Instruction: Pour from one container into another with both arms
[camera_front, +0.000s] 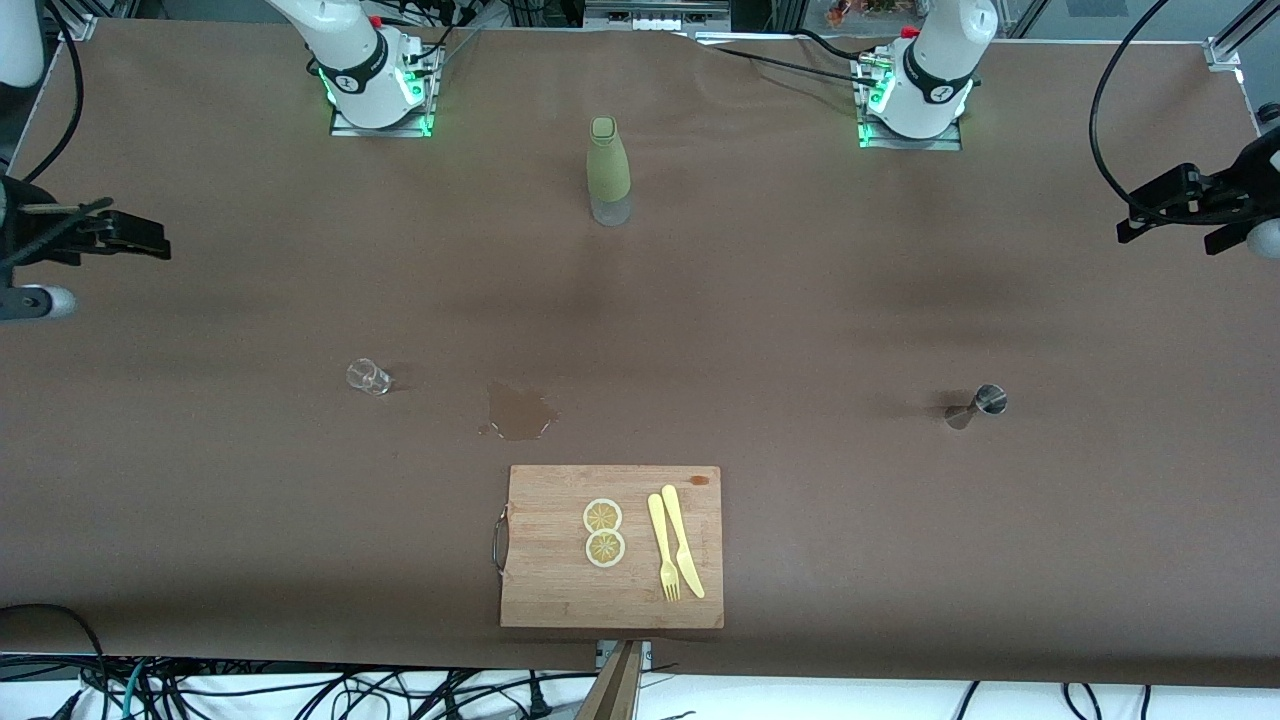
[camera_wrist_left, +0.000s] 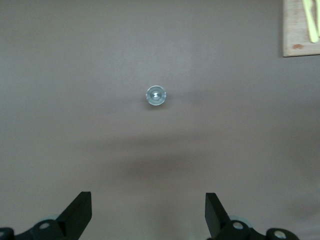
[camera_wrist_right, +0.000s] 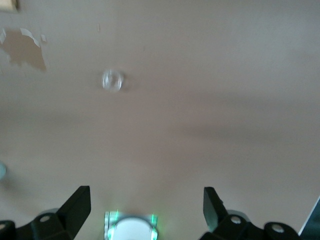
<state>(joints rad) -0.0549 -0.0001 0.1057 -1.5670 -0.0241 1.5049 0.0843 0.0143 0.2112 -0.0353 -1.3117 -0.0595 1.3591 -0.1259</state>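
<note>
The silver jigger (camera_front: 975, 405) stands on the brown table toward the left arm's end; the left wrist view looks straight down into its round mouth (camera_wrist_left: 156, 95). The small clear glass cup (camera_front: 368, 376) stands toward the right arm's end and shows as a faint ring (camera_wrist_right: 112, 80) in the right wrist view. My left gripper (camera_front: 1165, 232) (camera_wrist_left: 147, 196) hangs high over the table's end, open and empty, well away from the jigger. High over the opposite end, my right gripper (camera_front: 140, 232) (camera_wrist_right: 145, 190) is also open and empty, apart from the cup.
A torn patch marks the table between cup and jigger. A wooden cutting board (camera_front: 545, 590) with two lemon slices (camera_front: 603, 532), a yellow fork and a knife lies nearest the front camera. An olive-green bottle (camera_front: 608, 170) stands between the arm bases.
</note>
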